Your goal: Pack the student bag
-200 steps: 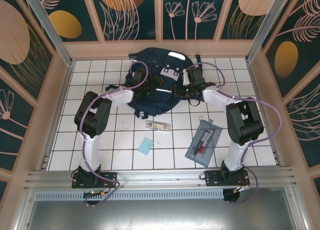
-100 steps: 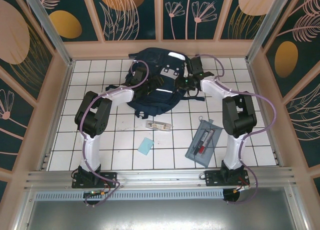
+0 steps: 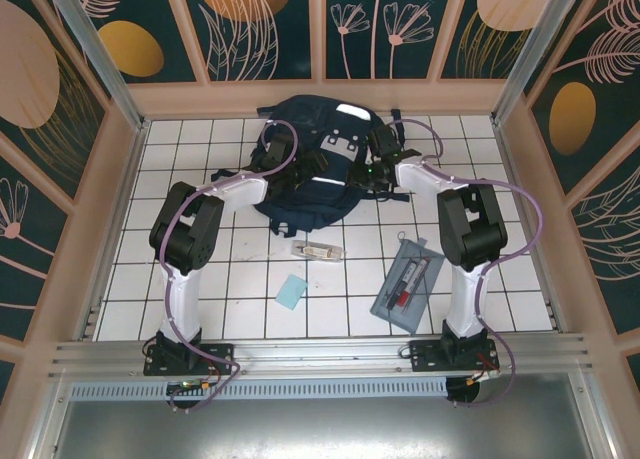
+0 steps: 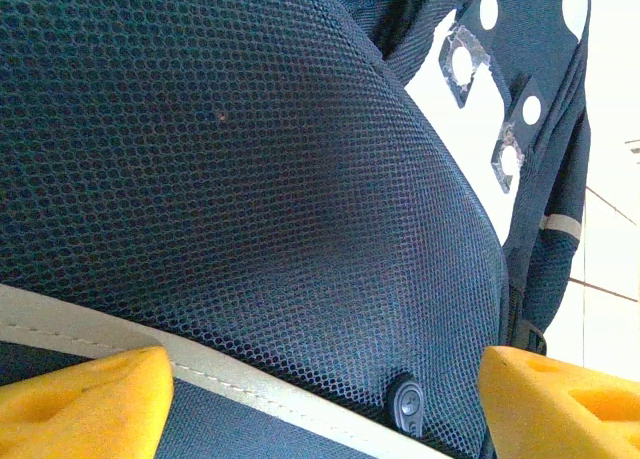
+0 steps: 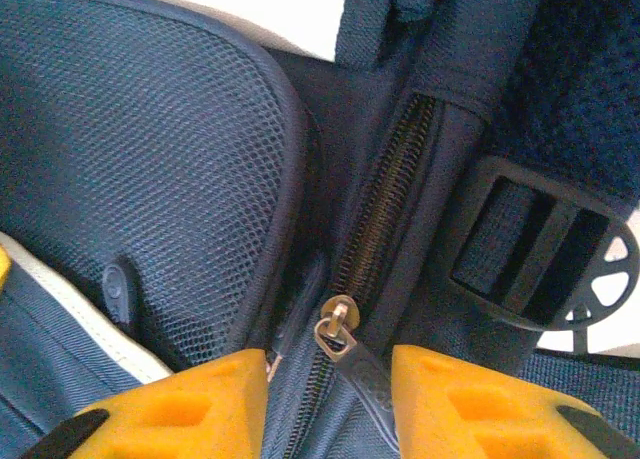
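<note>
You are working on a white tiled table point(image 3: 200, 279) with dark grid lines. It is boxed in by peach-framed walls point(image 3: 270, 29) of dark teal panels with leaf and flower drawings.

The student bag point(image 3: 300, 197) lies at the far middle of the table, against the back wall. Its long axis runs far to near, leaning a little to the near left, and the end with the white reflective stripe point(image 3: 350, 110) points at the back wall. Nearer you lie a grey pencil case point(image 3: 407, 284), a small blue card point(image 3: 292, 291) and a small pale object point(image 3: 318, 249), the last close to the bag.

Your left gripper point(image 4: 320, 399) is over the bag with its jaws spread wide. The yellow fingertips point(image 4: 80, 404) straddle the navy mesh panel point(image 4: 250, 179) and nothing is pinched between them.

Your right gripper point(image 5: 328, 399) is at the bag's right side with its jaws partly apart. The metal zip pull point(image 5: 338, 331) sits in the gap at the foot of the zip point(image 5: 385, 199), beside a dark strap buckle point(image 5: 540, 249). I cannot tell whether either finger touches the pull.
</note>
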{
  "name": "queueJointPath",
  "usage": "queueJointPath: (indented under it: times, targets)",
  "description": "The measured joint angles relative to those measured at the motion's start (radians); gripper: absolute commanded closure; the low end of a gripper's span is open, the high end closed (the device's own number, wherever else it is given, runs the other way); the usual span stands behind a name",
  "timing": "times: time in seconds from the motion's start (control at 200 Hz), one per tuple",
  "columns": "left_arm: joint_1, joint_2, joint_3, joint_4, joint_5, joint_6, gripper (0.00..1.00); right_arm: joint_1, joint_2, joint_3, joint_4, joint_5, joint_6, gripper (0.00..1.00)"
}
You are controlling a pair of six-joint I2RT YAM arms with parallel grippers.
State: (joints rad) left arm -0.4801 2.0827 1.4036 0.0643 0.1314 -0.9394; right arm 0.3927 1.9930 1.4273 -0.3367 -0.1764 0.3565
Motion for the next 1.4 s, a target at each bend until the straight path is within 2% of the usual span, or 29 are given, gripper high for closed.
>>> queueJointPath:
  times: [0.125,0.215,0.34,0.4,0.736,1.036,1.111,1.216,1.396]
  targets:
    - [0.002,0.000,0.000,0.000,0.009,0.003,0.19,-0.001,0.012,-0.012,0.003,0.000,-0.101,0.54]
    - [0.003,0.000,0.000,0.000,0.014,0.003,0.19,-0.002,0.030,-0.021,0.013,-0.008,-0.144,0.58]
    - [0.004,0.002,0.000,0.001,0.018,0.002,0.19,-0.008,0.032,-0.066,0.071,-0.046,-0.169,0.90]
    - [0.004,0.005,0.000,0.004,0.018,0.002,0.19,-0.008,0.029,-0.082,0.101,-0.054,-0.161,1.00]
    - [0.009,0.020,-0.005,0.060,0.013,-0.063,0.19,0.017,-0.076,-0.121,0.086,-0.105,-0.087,1.00]
    - [0.022,0.059,-0.027,0.270,-0.058,-0.115,0.19,0.177,-0.107,-0.165,-0.005,-0.222,0.021,1.00]
    - [0.016,0.069,-0.012,0.275,-0.057,-0.110,0.19,0.191,-0.104,-0.164,-0.011,-0.245,0.030,0.86]
    - [0.007,0.078,0.028,0.235,-0.053,-0.076,0.19,0.190,-0.103,-0.164,-0.013,-0.266,0.053,0.61]
    - [0.007,0.074,0.088,0.093,-0.050,0.040,0.19,0.180,-0.136,-0.173,-0.011,-0.271,0.084,0.41]
